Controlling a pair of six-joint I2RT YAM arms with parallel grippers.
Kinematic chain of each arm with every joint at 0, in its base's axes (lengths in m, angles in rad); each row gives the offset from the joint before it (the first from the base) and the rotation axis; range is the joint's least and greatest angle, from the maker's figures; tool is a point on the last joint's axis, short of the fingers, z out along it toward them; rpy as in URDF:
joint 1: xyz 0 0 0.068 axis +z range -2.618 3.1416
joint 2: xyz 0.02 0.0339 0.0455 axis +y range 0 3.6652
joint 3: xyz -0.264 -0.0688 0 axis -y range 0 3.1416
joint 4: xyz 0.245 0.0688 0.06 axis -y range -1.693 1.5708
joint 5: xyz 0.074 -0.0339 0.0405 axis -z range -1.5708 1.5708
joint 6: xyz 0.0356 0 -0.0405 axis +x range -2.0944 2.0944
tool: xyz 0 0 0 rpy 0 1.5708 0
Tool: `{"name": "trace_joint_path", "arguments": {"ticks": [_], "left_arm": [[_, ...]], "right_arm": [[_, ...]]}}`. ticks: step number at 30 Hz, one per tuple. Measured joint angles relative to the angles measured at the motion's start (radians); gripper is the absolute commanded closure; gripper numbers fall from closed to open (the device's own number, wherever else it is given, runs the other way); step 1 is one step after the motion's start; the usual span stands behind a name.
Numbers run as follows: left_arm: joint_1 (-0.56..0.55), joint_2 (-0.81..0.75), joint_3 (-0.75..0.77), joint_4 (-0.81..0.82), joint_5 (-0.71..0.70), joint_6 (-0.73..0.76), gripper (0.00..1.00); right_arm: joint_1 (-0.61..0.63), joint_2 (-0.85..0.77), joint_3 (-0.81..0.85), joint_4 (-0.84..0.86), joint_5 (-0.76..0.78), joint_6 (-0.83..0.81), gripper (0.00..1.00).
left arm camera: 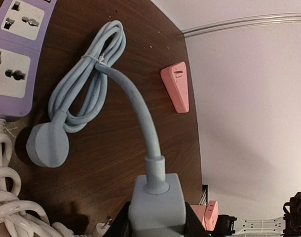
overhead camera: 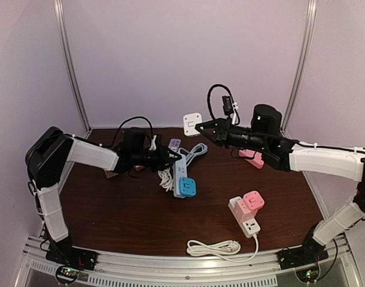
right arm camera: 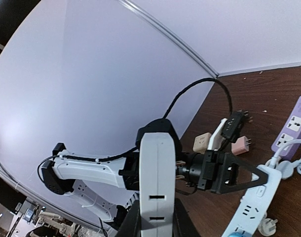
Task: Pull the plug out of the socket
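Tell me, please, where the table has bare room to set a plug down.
Barest is the front-left of the dark wooden table, bordered by the left arm, the blue-ended white power strip and the coiled white cable. A smaller gap lies between that strip and the pink-and-white socket block. The back centre is crowded: purple power strip, tangled cords.

1. My claw [right arm camera: 157,219] gripped a white socket block [right arm camera: 157,168], upright, its two slots facing me.
2. Beyond it, the left claw [right arm camera: 249,175] sat at one end of a pale power strip [right arm camera: 256,205].
3. On the brown bench [right arm camera: 269,94] lay a purple strip [right arm camera: 291,126], a beige adapter [right arm camera: 202,142] and a pink adapter [right arm camera: 241,145].
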Motion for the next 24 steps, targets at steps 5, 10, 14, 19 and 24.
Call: {"name": "trace_joint_path", "arguments": {"ticks": [5,10,14,19,24], "left_arm": [[0.000,-0.030,0.000,-0.059,-0.003,0.047,1.00],[0.010,-0.076,-0.011,-0.107,-0.004,0.087,1.00],[0.023,-0.105,-0.015,-0.143,-0.003,0.116,1.00],[0.027,-0.125,-0.017,-0.173,-0.002,0.144,1.00],[0.027,-0.131,-0.019,-0.195,0.001,0.160,1.00]], "right_arm": [[-0.063,-0.027,0.112,-0.349,0.151,-0.145,1.00],[-0.074,-0.007,0.204,-0.664,0.390,-0.294,1.00],[-0.073,0.047,0.208,-0.837,0.570,-0.374,1.00],[-0.073,0.165,0.210,-0.999,0.769,-0.433,1.00],[-0.072,0.282,0.243,-1.091,0.903,-0.454,1.00]]}}
